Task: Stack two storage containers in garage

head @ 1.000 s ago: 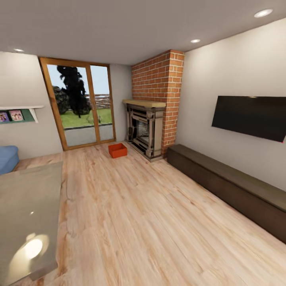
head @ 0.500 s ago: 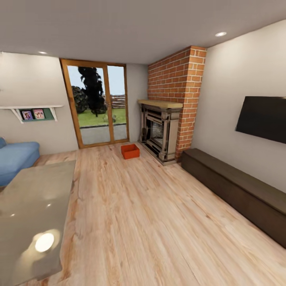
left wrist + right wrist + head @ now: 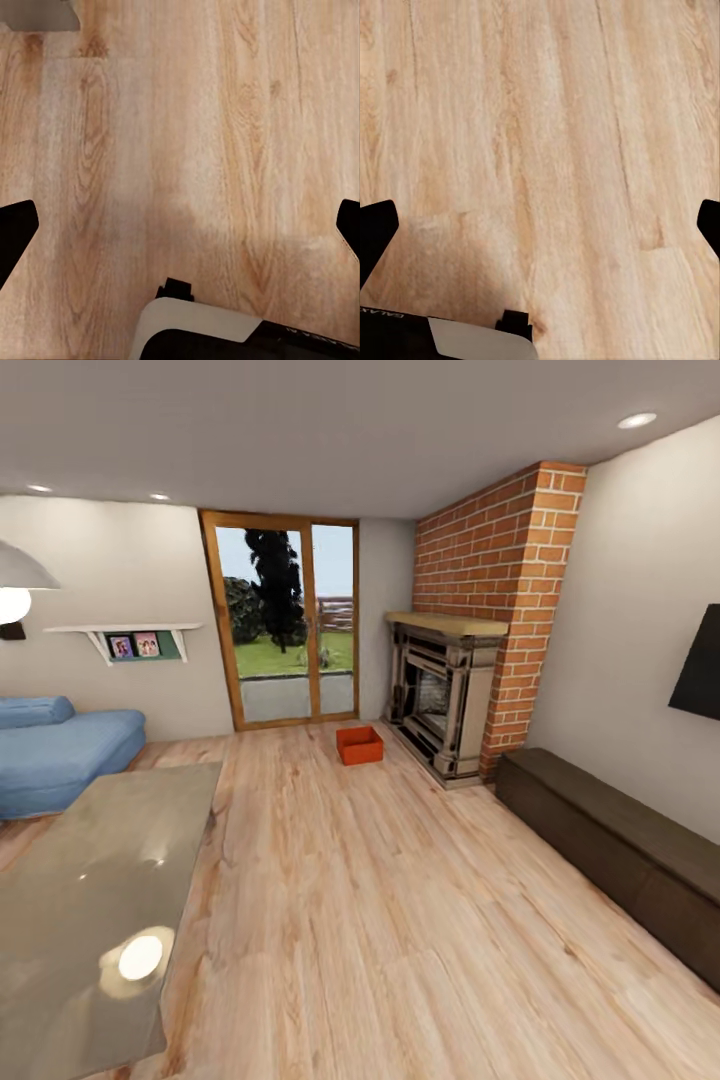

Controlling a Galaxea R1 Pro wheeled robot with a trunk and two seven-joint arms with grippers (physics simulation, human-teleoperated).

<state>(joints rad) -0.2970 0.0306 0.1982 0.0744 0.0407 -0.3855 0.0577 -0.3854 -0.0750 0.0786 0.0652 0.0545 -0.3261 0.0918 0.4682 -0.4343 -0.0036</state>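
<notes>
Sofa [image 3: 60, 755] in pale blue sits at the far left of the living room, beside a glossy grey bench [image 3: 95, 905] that reflects a ceiling light. Past a wall shelf [image 3: 135, 640] of small pictures, a wood-framed glass door [image 3: 290, 622] looks onto grass and a dark tree. One rust-red storage container [image 3: 359, 745] rests on the light plank floor [image 3: 400, 920] near the door, just beside a stone fireplace [image 3: 440, 700] set in a brick chimney [image 3: 510, 570]. A dark low cabinet [image 3: 620, 850] runs along the right wall. Below, the left claw [image 3: 180, 232] and right claw [image 3: 540, 229] hang spread wide over bare planks, pinching nothing.
</notes>
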